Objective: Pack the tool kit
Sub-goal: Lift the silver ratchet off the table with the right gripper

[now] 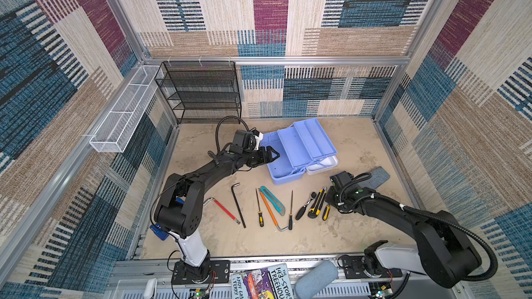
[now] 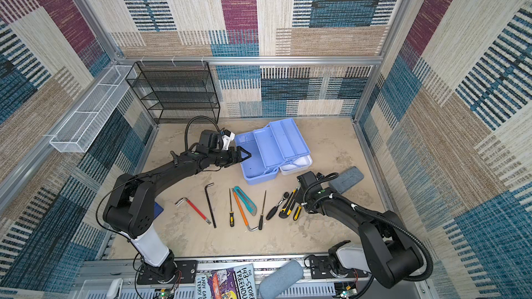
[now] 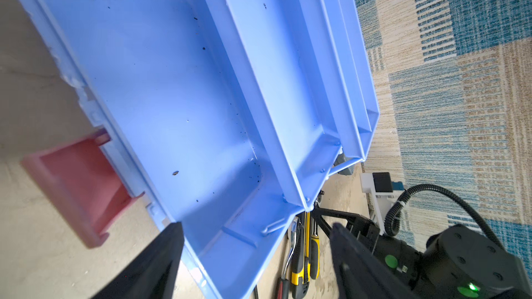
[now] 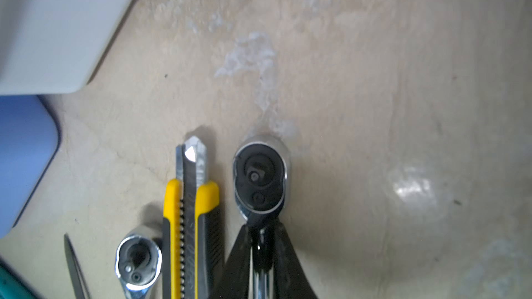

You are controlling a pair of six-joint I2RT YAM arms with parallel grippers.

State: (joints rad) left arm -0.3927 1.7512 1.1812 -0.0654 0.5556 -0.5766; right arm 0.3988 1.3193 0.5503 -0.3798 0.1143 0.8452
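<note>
Beige tabletop (image 1: 359,145) inside patchwork carpet walls; black mesh rack (image 1: 198,90) and white mesh basket (image 1: 123,110) at back left; open tool box (image 1: 283,178) at rear centre, lavender trays (image 1: 311,139) fanned up and out toward the right, white lid (image 1: 325,165) low on the table beneath them; pink latch (image 3: 77,185) on the base's outer wall, dark specks on the base floor in the left wrist view; left gripper (image 1: 272,155) above the base's left edge, jaws spread wide, gripping nothing; right gripper (image 4: 260,243) low at the right end of the tool row, fingers (image 4: 289,266) clamped on the neck of the black-headed ratchet (image 4: 260,174); cannot tell whether that head sits on the table or just off it; yellow utility knife (image 4: 190,211) just beside it, chrome ratchet (image 4: 138,266) next over; gripped ratchet's yellow-black handle visible in a top view; remaining row in front of the box, apart from it: red-sleeved hex key (image 1: 223,209), black hex key (image 1: 238,205), yellow-handled file (image 1: 259,208), orange hex key (image 1: 269,209) touching the teal utility knife (image 1: 273,200), black-handled file (image 1: 291,211); grey pouch (image 1: 377,176) right of the box, beside the right wrist.
</note>
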